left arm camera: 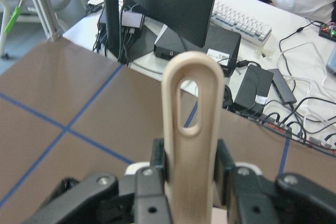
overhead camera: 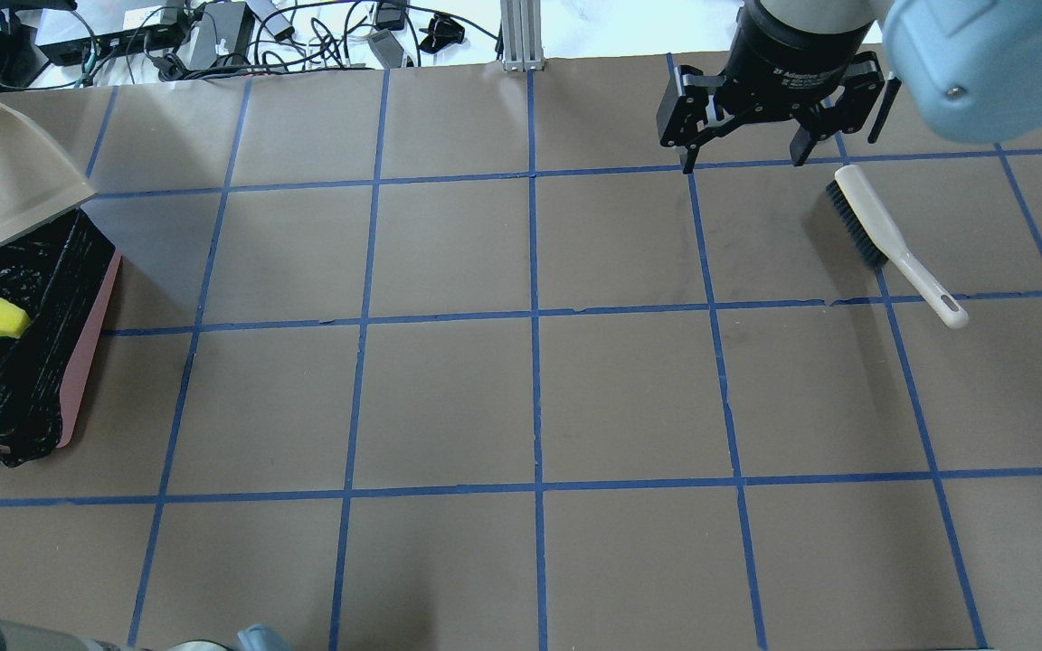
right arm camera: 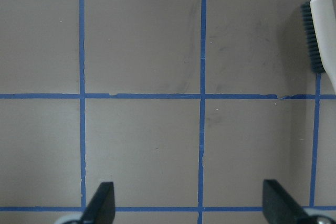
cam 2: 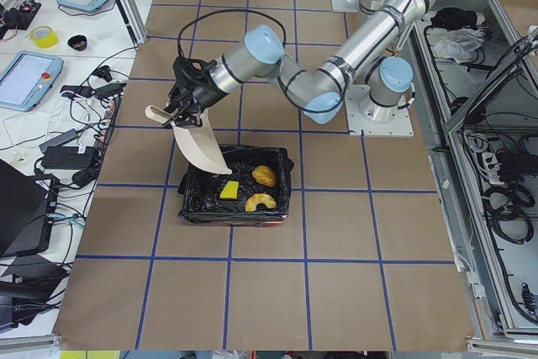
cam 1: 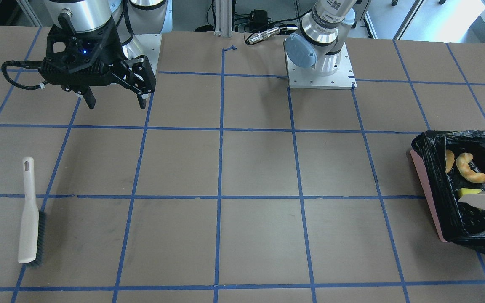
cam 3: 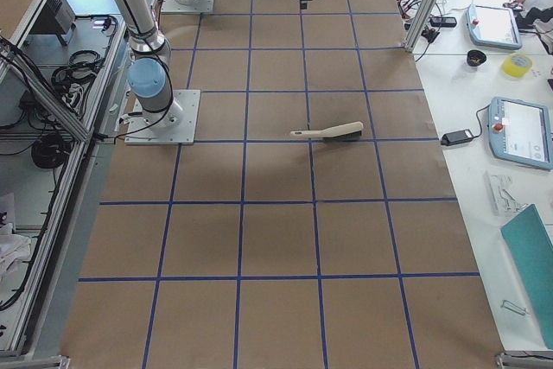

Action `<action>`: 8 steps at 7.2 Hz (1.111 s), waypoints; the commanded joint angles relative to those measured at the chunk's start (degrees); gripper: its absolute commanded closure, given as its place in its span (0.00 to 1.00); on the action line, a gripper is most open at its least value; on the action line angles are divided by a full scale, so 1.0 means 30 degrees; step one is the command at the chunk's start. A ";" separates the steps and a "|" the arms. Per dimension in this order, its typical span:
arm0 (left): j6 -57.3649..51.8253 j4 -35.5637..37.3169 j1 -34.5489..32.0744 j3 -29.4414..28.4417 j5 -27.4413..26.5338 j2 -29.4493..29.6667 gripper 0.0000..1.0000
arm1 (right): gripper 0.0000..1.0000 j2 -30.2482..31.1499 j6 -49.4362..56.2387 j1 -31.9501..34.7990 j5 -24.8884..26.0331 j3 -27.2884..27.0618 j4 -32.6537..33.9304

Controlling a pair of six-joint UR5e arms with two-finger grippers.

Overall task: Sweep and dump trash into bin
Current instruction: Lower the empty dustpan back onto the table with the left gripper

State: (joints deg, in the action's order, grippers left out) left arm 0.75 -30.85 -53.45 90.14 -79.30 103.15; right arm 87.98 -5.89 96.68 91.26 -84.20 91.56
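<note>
Clamping the left gripper (left arm camera: 190, 174) shut on the looped handle (left arm camera: 191, 103) of the beige dustpan (cam 2: 200, 147), with one finger pressing on each side of it. Holding the dustpan tilted steeply, handle up and wide lip pointing down into the bin (cam 2: 192, 208), over the side farther from the robot. Hiding the lip's edge too much to tell whether it is touching the black bag (cam 1: 457, 219) lining the bin.

Showing the pink bin standing on the brown table (overhead camera: 449, 398) at the robot's left end, with all three pieces of trash lying inside on the bag:
- The golden-brown croissant (cam 1: 470, 169) is sitting near the middle.
- The yellow sponge (overhead camera: 2, 318) is sitting just beside the croissant, close under the dustpan's lip.
- The yellow-orange potato (cam 2: 264, 176) is sitting toward the side of the bin nearer the table's middle.

Showing the three pieces close together, apart from the dustpan.

Hanging the right gripper (overhead camera: 743, 154) above the table at the robot's right end, fingers spread wide and gripping nothing. Pointing its wrist camera straight down at bare blue-taped squares between the two fingers.

Showing the brush (cam 1: 29, 214) lying flat on the table on that same side, apart from the right gripper. Showing its dark bristles facing sideways and its pale handle stretching toward the robot's side of the table, with a small slot at the end.
</note>
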 commanded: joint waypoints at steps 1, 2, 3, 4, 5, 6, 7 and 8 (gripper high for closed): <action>0.7186 -0.4722 -0.2680 -0.0516 -0.2628 0.0040 1.00 | 0.00 0.0001 0.0000 0.0001 -0.0038 0.0001 0.0035; 0.9426 -0.5846 -0.3792 -0.0459 -0.3645 0.0243 1.00 | 0.00 0.0001 0.0000 0.0001 -0.0067 0.0001 0.0152; 1.2204 -0.6235 -0.5282 -0.0284 -0.4960 0.0593 1.00 | 0.00 0.0001 0.0000 0.0001 -0.0067 -0.0028 0.0124; 1.5799 -0.7399 -0.6748 -0.0166 -0.5525 0.1003 1.00 | 0.00 0.0001 0.0000 0.0001 -0.0067 -0.0028 0.0182; 1.7749 -0.7526 -0.7371 -0.0136 -0.5791 0.1645 1.00 | 0.00 0.0001 0.0000 0.0030 -0.0096 -0.0028 0.0211; 1.9335 -0.7528 -0.7493 -0.0136 -0.5707 0.2580 1.00 | 0.00 0.0001 0.0000 0.0001 -0.0097 -0.0028 0.0212; 2.1787 -0.7528 -0.8046 -0.0136 -0.5677 0.3575 1.00 | 0.00 0.0001 0.0000 0.0001 -0.0097 -0.0028 0.0212; 2.3494 -0.7266 -0.8486 -0.0252 -0.5706 0.4455 1.00 | 0.00 0.0001 0.0000 0.0001 -0.0068 -0.0028 0.0183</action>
State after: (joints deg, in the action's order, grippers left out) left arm 64.10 -53.18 -77.20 89.64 -96.34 113.15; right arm 87.97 -5.89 96.69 90.99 -84.29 92.17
